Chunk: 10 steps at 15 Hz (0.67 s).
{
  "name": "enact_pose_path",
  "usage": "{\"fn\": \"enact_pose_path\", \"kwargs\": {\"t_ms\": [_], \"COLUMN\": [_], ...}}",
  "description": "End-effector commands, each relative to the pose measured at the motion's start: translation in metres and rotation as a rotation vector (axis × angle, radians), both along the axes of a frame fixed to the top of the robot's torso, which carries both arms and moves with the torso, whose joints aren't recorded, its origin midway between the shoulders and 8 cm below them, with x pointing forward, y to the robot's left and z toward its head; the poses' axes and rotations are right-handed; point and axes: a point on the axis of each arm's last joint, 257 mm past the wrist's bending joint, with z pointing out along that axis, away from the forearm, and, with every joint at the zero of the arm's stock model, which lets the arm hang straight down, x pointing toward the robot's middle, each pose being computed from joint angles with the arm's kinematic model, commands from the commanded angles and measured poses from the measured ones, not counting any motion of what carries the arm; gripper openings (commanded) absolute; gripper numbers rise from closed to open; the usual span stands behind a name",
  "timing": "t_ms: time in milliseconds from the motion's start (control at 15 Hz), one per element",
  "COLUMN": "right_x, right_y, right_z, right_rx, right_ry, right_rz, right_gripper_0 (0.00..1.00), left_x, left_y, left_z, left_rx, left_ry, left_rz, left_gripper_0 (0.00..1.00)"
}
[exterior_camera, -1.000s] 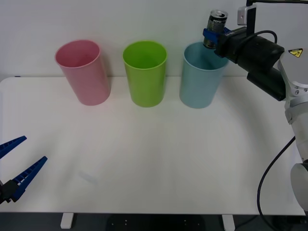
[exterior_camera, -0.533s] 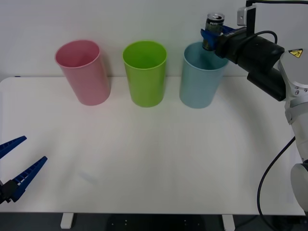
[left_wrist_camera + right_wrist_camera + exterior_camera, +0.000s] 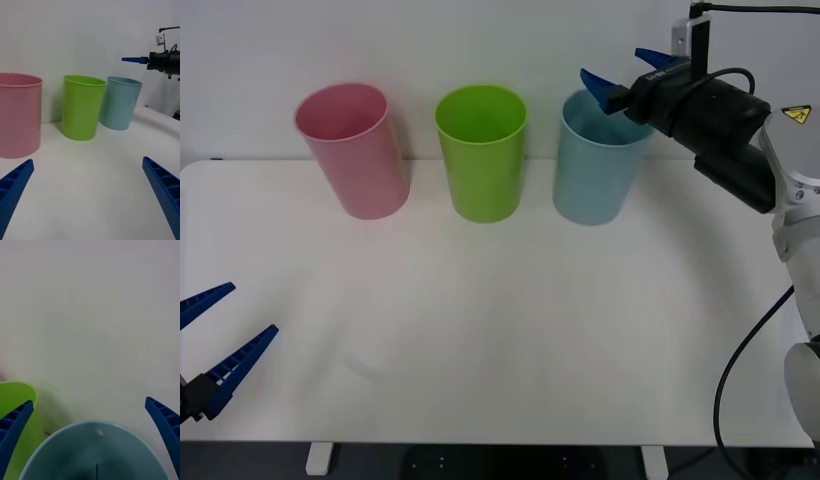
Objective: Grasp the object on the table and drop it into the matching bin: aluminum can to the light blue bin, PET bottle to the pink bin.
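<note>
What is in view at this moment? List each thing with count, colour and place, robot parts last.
pink bin: one, pink, far left of the row at the table's back edge.
lime green bin: one, lime green, middle of the row.
light blue bin: one, light blue, right end of the row, under the right gripper.
table: one, white, carrying the three bins.
wall: one, white, behind the bins.
right gripper: one, blue fingers spread open, holding nothing, above the light blue bin's mouth.
left gripper: one, blue fingers open, parked high over the table's near left corner.
</note>
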Motion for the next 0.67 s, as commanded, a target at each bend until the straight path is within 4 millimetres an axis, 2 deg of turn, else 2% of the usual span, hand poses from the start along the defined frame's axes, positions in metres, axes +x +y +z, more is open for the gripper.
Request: {"fn": "enact_pose_path", "kwargs": {"t_ms": [67, 333, 667], "right_x": [-0.012, -0.041, -0.091], "right_y": [0.0, -0.003, -0.006], "right_z": [-0.002, -0.009, -0.031], "right_rx": [-0.006, 0.004, -0.023], "right_ry": [-0.02, -0.044, -0.039], "right_rz": [0.012, 0.044, 0.134], "right_gripper_0": [1.0, 1.0, 1.0], "left_x": [0.0, 0.0, 0.0], "left_y": [0.0, 0.0, 0.0], "left_z": [0.0, 0.0, 0.0], "left_rx": [0.0, 0.0, 0.0], "left_ry": [0.0, 0.0, 0.0], "left_rz": [0.0, 0.0, 0.0], "left_gripper_0": [1.0, 1.0, 1.0]}}
